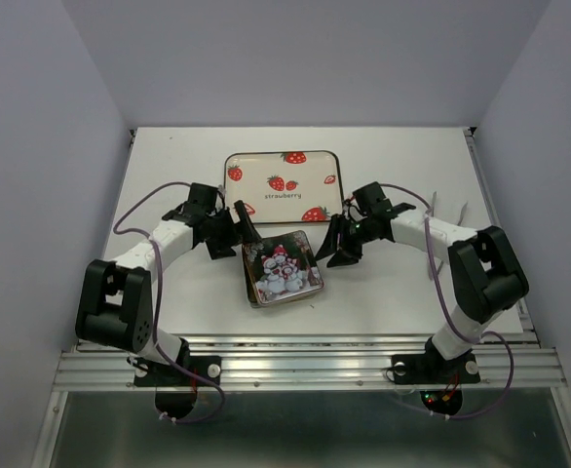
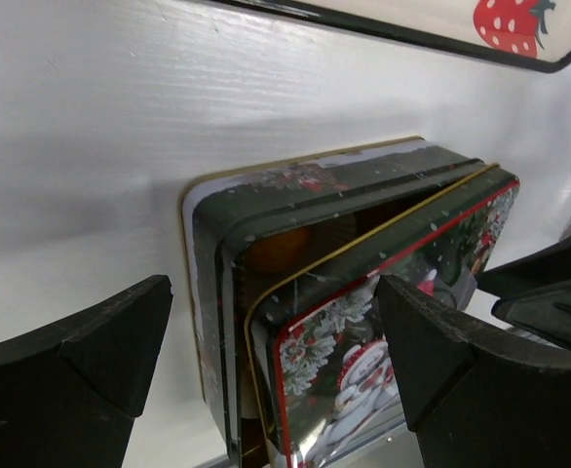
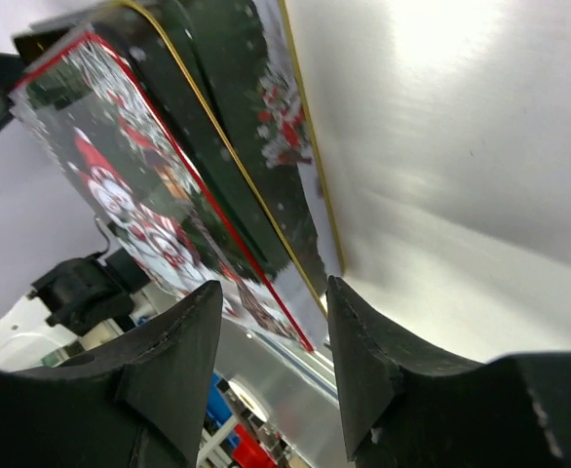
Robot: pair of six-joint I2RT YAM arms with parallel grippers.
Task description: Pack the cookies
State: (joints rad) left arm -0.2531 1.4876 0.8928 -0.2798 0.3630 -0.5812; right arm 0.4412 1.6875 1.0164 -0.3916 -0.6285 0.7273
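Observation:
A tin box (image 1: 256, 285) stands mid-table with its snowman lid (image 1: 284, 268) lying askew on top. In the left wrist view the lid (image 2: 363, 341) sits tilted over the base (image 2: 212, 283), and one orange cookie (image 2: 278, 248) shows through the gap; the other cookies are hidden. My left gripper (image 1: 244, 234) is open at the tin's far-left corner, its fingers (image 2: 91, 336) on either side of the lid's corner. My right gripper (image 1: 341, 246) is open beside the tin's right edge, with the lid (image 3: 120, 185) and base (image 3: 266, 107) just past its fingertips (image 3: 183, 331).
A cream tray (image 1: 266, 166) printed with red strawberries lies behind the tin; its dark rim (image 2: 412, 35) shows at the top of the left wrist view. The right gripper's dark fingers (image 2: 549, 292) show at that view's right edge. White table (image 1: 169, 292) surrounds the tin.

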